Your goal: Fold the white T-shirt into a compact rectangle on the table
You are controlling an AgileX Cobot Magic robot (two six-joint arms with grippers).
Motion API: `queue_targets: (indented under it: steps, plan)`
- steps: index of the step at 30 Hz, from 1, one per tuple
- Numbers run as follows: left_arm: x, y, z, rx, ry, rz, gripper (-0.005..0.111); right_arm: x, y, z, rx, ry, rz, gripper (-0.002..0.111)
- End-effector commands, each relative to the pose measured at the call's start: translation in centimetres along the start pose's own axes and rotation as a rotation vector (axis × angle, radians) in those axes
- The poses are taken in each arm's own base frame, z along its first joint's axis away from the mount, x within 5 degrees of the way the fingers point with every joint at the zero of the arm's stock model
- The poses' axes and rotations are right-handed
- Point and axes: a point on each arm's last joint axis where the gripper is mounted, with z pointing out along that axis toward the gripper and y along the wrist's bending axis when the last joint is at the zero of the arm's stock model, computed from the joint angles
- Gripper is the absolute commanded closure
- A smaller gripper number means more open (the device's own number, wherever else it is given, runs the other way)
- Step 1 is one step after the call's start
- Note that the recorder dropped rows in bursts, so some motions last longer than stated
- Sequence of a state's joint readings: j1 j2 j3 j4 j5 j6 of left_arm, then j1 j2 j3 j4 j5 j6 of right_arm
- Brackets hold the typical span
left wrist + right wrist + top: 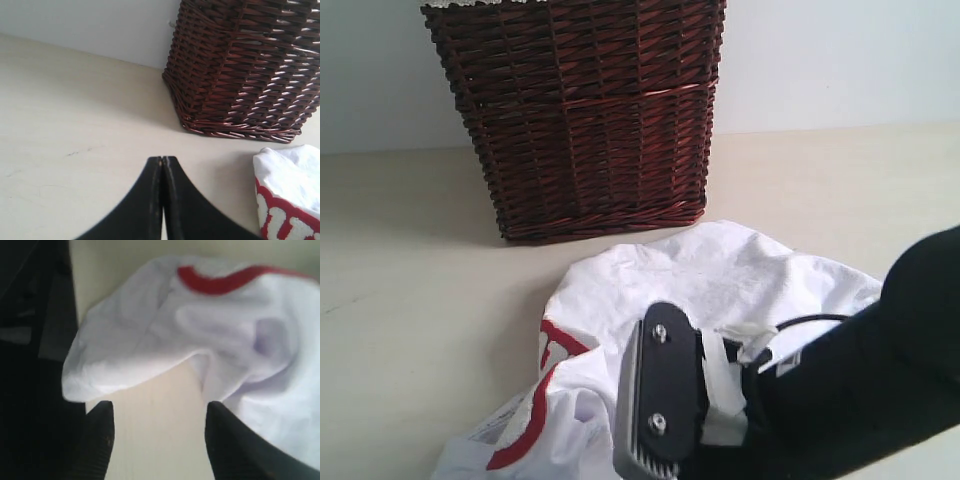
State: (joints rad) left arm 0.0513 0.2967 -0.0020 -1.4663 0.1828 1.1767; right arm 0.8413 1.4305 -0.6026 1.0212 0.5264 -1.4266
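Observation:
The white T-shirt (720, 275) lies crumpled on the table (410, 300) in front of the basket, with red-outlined letters showing at its left side. My right arm (880, 380) reaches over the shirt from the lower right. In the right wrist view my right gripper (159, 410) is open, with only bare table (160, 440) between its fingers. A fold of the T-shirt (210, 335) hangs just beyond the tips. My left gripper (162, 159) is shut on nothing and sits over bare table (75, 125). A corner of the T-shirt (295, 190) lies off to its side.
A tall dark red wicker basket (585, 110) stands at the back of the table, just behind the shirt. The basket (250, 65) also fills the far side of the left wrist view. A pale wall runs behind the table.

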Motion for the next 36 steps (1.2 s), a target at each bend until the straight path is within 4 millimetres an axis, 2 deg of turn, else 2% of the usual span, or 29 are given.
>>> queue_targets:
  steps: [1,6,10,14,24,30,36]
  plan:
    - [0.0,-0.1,-0.1,0.008,-0.003,-0.004,0.107,1.3,-0.1,0.2,0.054,0.009,-0.041,0.054]
    - [0.0,-0.1,-0.1,0.008,-0.003,-0.004,0.107,1.4,-0.7,0.8,0.099,0.012,-0.045,0.054]
    - [0.0,-0.1,-0.1,0.008,-0.003,-0.004,0.107,1.7,-0.9,1.9,0.071,0.008,-0.016,0.054]
    - [0.0,-0.1,-0.1,0.008,-0.003,-0.004,0.107,1.8,-0.9,2.9,0.016,0.005,-0.059,0.054]
    - [0.0,-0.1,-0.1,0.008,-0.003,-0.004,0.107,2.2,-1.6,4.6,0.020,-0.012,-0.066,0.054]
    - [0.0,-0.1,-0.1,0.008,-0.003,-0.004,0.107,2.7,-2.7,4.8,0.129,0.032,-0.012,0.054]
    - [0.0,-0.1,-0.1,0.008,-0.003,-0.004,0.107,2.0,-2.7,4.9,0.115,0.007,-0.046,0.054]
